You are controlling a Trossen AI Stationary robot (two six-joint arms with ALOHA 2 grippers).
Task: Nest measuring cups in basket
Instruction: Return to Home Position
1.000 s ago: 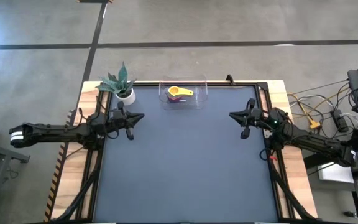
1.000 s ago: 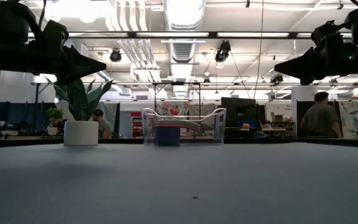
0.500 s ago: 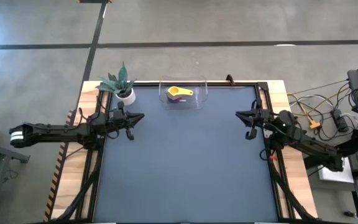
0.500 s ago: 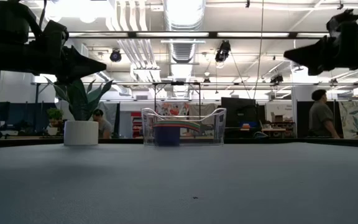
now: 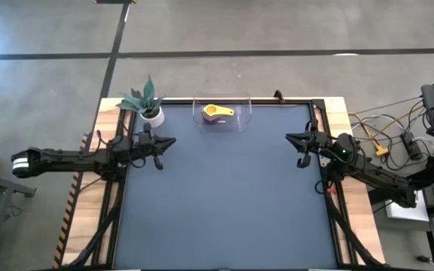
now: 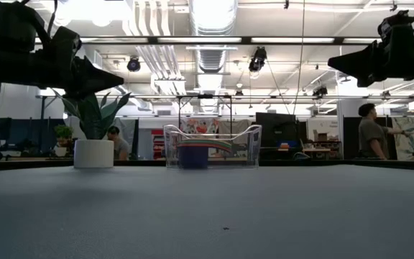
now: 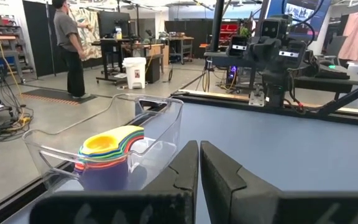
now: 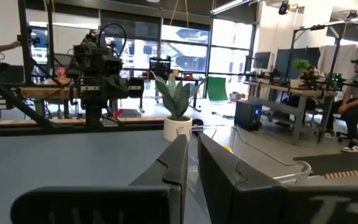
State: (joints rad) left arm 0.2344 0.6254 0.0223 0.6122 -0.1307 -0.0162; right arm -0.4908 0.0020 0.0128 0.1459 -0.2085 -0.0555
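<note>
Measuring cups [image 5: 217, 113] of coloured plastic are sitting nested in the clear rectangular basket [image 5: 244, 104]; left gripper [image 5: 170, 141] and right gripper [image 5: 289, 138] are hovering, fingers together.

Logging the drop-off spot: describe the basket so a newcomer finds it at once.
On the dark table, look along the far edge, near its middle. The basket is the rectangular bin right of the white plant pot; unlike the pot, it is see-through and holds nested measuring cups, yellow on top.

My left arm [image 5: 74, 158] and right arm [image 5: 371, 172] are slim, black, jointed tubes. I see a white band [image 5: 25, 162] on left arm's outer end. My left gripper [image 5: 170, 141] and right gripper [image 5: 289, 138]: matte black wedge fingers [image 7: 182, 174].
</note>
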